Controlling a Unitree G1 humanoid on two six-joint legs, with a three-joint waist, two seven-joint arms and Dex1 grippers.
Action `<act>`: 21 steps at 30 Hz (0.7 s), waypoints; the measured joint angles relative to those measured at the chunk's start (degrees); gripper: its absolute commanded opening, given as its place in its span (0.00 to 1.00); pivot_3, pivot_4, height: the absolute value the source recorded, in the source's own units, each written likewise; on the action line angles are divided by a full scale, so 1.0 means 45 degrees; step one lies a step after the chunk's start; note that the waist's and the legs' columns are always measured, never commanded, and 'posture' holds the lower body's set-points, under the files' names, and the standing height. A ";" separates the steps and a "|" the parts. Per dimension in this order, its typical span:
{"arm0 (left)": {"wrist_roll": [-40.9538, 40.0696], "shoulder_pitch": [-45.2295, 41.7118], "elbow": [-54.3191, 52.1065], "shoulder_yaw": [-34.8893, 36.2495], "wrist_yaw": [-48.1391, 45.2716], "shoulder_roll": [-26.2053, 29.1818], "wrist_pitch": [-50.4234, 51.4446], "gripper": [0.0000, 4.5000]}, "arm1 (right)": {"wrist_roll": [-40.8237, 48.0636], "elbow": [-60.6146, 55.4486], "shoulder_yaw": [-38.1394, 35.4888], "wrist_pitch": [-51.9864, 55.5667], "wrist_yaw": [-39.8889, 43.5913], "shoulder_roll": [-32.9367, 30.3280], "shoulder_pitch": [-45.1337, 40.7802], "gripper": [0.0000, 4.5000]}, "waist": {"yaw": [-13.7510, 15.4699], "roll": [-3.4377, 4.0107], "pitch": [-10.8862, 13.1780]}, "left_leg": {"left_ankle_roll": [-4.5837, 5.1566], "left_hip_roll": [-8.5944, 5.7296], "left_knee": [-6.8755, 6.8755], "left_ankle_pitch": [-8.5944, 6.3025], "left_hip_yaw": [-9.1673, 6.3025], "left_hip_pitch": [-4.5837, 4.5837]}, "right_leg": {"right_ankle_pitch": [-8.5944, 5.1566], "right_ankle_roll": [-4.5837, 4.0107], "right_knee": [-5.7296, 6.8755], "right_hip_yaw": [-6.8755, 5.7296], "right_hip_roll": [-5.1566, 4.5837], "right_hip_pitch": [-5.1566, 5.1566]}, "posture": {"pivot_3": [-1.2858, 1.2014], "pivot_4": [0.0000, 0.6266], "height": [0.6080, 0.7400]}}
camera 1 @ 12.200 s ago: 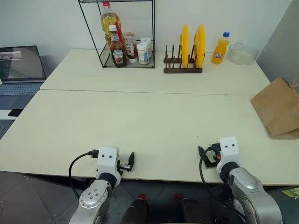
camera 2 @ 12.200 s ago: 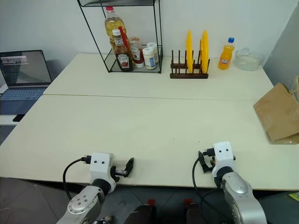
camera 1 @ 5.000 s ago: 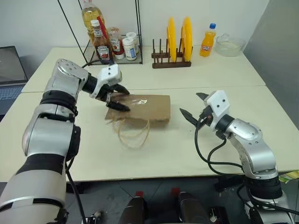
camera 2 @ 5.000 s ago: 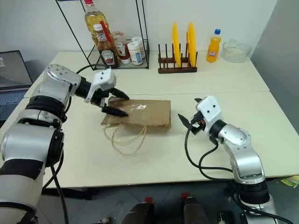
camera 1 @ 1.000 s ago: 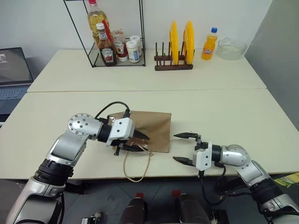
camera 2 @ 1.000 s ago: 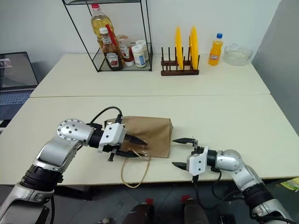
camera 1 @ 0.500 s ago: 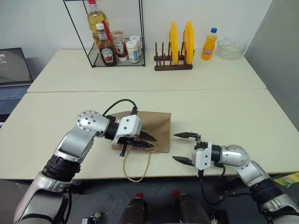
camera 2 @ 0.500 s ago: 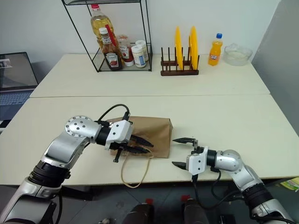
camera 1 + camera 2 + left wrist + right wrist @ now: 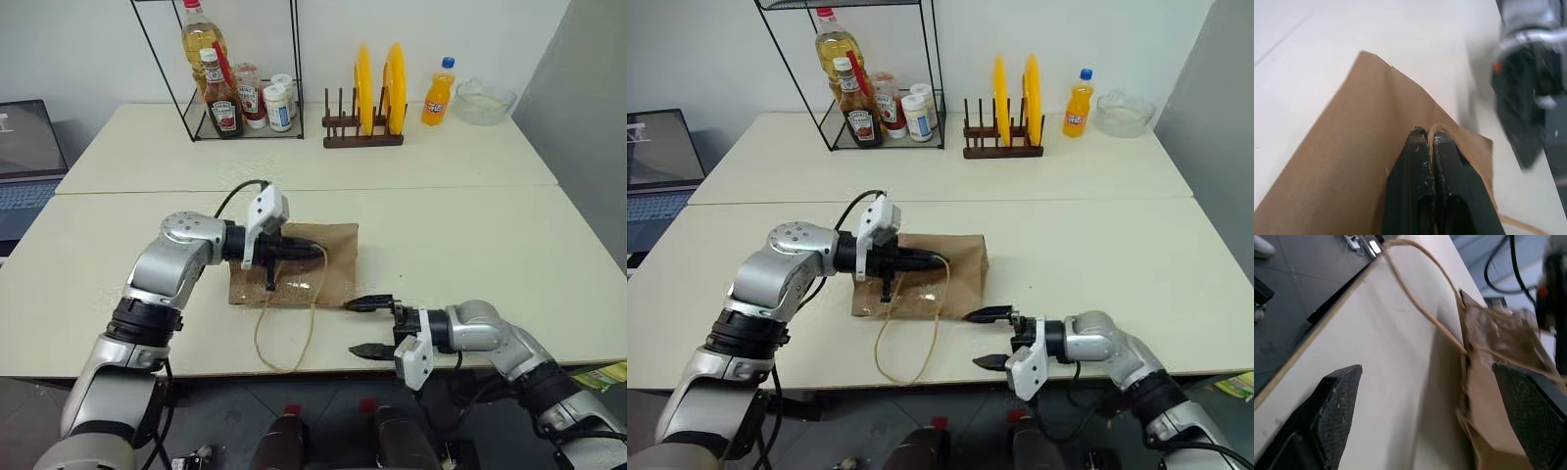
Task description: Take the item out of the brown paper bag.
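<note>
Brown bag: the creased brown kraft paper bag (image 9: 312,262) lies flat on the pale cream tabletop (image 9: 470,235), its long axis running 9 to 3 o'clock and its mouth facing 6 o'clock, toward me.
Cord handles: a thin tan looped cord handle (image 9: 284,338) trails out of the mouth toward the near table edge.
Left hand: my left gripper (image 9: 315,252) lies over the middle of the bag pointing to 3 o'clock, its two black fingers pressed tight together on the cord handle, with a strand of tan cord showing at the fingertips (image 9: 1426,133) in the left wrist view.
Right hand: my right gripper (image 9: 367,325) hovers just off the bag's near right corner, at about 5 o'clock from the bag's middle, black fingers spread wide and holding nothing, pointing to 9 o'clock along the mouth edge.
Item: I cannot see the small red and dark item; I judge it sits inside the bag under the paper.
Key relation: the mouth opening lies at 9 to 10 o'clock from my right gripper, just beside it, so my right hand is the nearer one for reaching in while my left holds the cord handle.
Risk: the loose cord lies near the reaching path and might snag a finger.
</note>
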 measured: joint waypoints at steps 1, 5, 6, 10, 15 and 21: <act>-0.0018 -0.0152 0.0202 0.0161 0.0232 -0.0176 0.0166 0.00 | -0.0578 0.0142 0.0025 -0.0401 -0.0325 0.0152 -0.0221 1.00 | -0.0005 0.0000 0.0000 | -0.0002 0.0001 0.0001 0.0001 0.0002 0.0001 | 0.0000 0.0000 0.0000 0.0002 0.0000 -0.0002 | 0.52 0.24 1.00; -0.0288 -0.0423 0.0473 0.0544 0.0876 -0.0514 0.0676 0.00 | -0.2376 0.0765 0.0178 -0.1236 -0.1713 0.0600 -0.0899 1.00 | -0.0025 0.0000 0.0000 | -0.0052 0.0005 -0.0003 0.0029 0.0004 0.0003 | 0.0000 -0.0001 0.0001 0.0011 0.0002 -0.0010 | 0.52 0.24 1.00; -0.0303 -0.0423 0.0479 0.0597 0.0909 -0.0515 0.0765 0.00 | -0.2789 0.0963 0.0215 -0.1279 -0.2104 0.0773 -0.1094 1.00 | -0.0049 0.0000 0.0000 | -0.0054 0.0007 -0.0004 0.0029 0.0004 0.0005 | 0.0000 -0.0001 0.0003 0.0014 0.0004 -0.0010 | 0.52 0.24 1.00; -0.0464 -0.0363 0.0366 0.0606 0.0933 -0.0527 0.0868 0.00 | -0.4174 0.1648 0.0313 -0.0888 -0.3536 0.1552 -0.1854 1.00 | -0.0042 0.0000 0.0000 | -0.0060 0.0012 -0.0004 0.0033 0.0000 0.0007 | 0.0001 -0.0003 0.0009 0.0016 0.0013 -0.0011 | 0.52 0.24 1.00; -0.0500 -0.0027 0.0054 0.0606 0.1082 -0.0526 0.1062 0.00 | -0.4010 0.1935 0.0678 -0.0705 -0.3951 0.1943 -0.2248 1.00 | -0.0025 0.0000 0.0000 | -0.0060 0.0005 -0.0004 0.0032 0.0005 0.0002 | 0.0002 -0.0004 0.0003 0.0026 0.0004 -0.0011 | 0.52 0.24 1.00; -0.0501 0.0005 -0.0005 0.0606 0.1168 -0.0580 0.1065 0.00 | -0.0922 0.1672 0.2922 -0.0303 -0.1249 0.1804 -0.2327 1.00 | -0.0039 0.0000 0.0000 | -0.0055 0.0007 -0.0005 0.0029 0.0005 0.0004 | 0.0002 -0.0004 -0.0004 0.0025 0.0003 -0.0003 | 0.52 0.24 1.00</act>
